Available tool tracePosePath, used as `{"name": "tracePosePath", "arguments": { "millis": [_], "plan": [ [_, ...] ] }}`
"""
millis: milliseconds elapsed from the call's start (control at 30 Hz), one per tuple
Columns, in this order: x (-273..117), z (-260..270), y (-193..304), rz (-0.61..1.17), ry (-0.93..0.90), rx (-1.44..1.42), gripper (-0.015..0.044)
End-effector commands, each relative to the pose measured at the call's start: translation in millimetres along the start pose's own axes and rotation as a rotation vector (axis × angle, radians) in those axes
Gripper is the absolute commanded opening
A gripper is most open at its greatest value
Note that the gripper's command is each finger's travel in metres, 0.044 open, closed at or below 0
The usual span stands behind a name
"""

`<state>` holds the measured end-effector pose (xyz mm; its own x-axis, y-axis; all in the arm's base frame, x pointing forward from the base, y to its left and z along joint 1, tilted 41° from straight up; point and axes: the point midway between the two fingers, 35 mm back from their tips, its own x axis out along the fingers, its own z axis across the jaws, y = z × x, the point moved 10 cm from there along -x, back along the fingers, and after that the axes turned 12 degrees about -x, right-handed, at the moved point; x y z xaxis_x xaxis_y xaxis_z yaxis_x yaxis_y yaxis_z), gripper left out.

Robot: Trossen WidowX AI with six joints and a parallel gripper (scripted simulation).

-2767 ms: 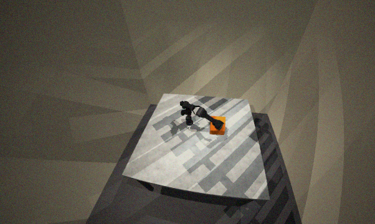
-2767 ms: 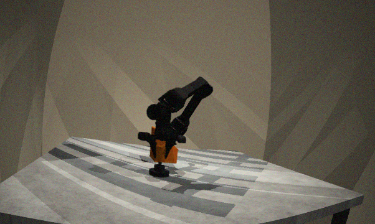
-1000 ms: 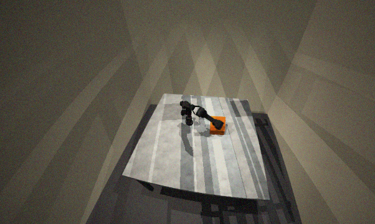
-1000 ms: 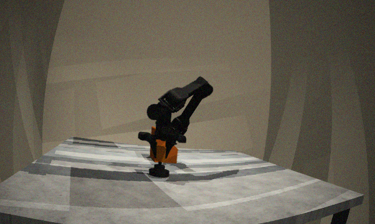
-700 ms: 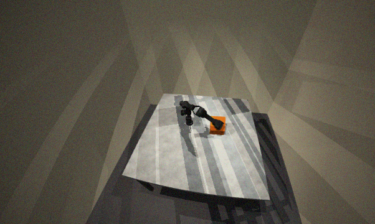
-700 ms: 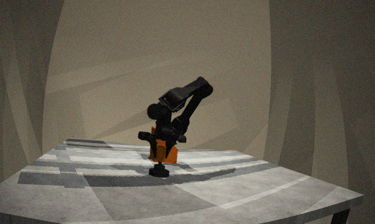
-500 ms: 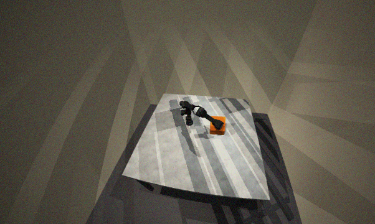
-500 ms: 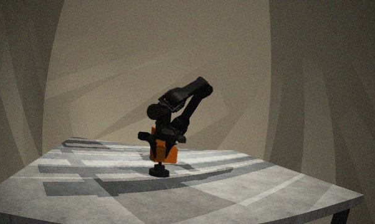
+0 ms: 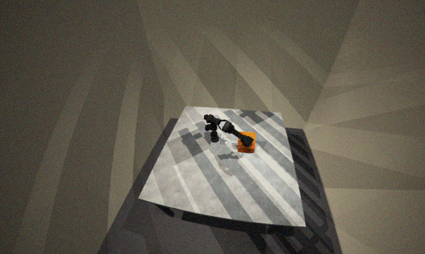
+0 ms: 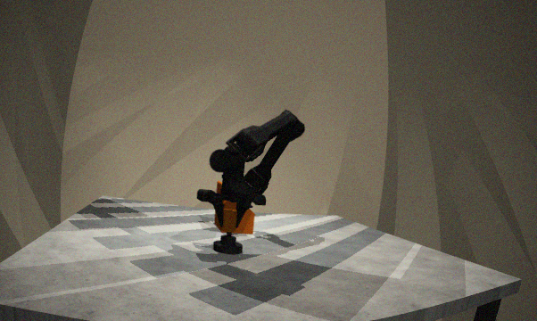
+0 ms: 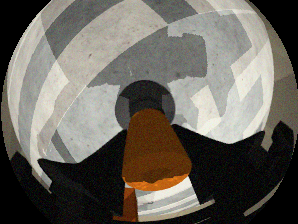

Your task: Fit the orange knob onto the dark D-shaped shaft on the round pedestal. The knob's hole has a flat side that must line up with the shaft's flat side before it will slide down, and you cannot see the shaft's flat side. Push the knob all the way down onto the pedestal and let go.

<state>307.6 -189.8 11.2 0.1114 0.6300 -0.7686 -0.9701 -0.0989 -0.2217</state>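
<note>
One orange knob [image 10: 230,214] [image 11: 156,147] hangs upright in the gripper [image 10: 229,223] [image 11: 149,131], its two fingers clamped on opposite sides, presumably to keep it from twisting as its hole seeks the shaft's hidden flat. Below it, at six o'clock in the exterior view, the round pedestal [image 10: 227,247] [image 11: 120,109] waits on the table [image 10: 429,285] [image 9: 184,176] [image 11: 30,75]; the knob appears lined up over the shaft, though contact is hard to judge in the dim light. The hole, the only receptacle in play, is out of sight. Toward four o'clock from the pincer stands an orange block [image 10: 247,222] [image 9: 241,147] [image 11: 130,200], apparently the arm's base.
</note>
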Motion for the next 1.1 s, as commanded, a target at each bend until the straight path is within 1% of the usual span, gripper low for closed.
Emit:
{"name": "tracePosePath", "arguments": {
  "millis": [0, 1067],
  "plan": [
    [-1.9, 2.8, 0.3, -0.004, -0.001, -0.007, 0.0000],
    [-0.4, -0.7, -1.0, -0.004, -0.001, -0.007, 0.0000]
  ]
}}
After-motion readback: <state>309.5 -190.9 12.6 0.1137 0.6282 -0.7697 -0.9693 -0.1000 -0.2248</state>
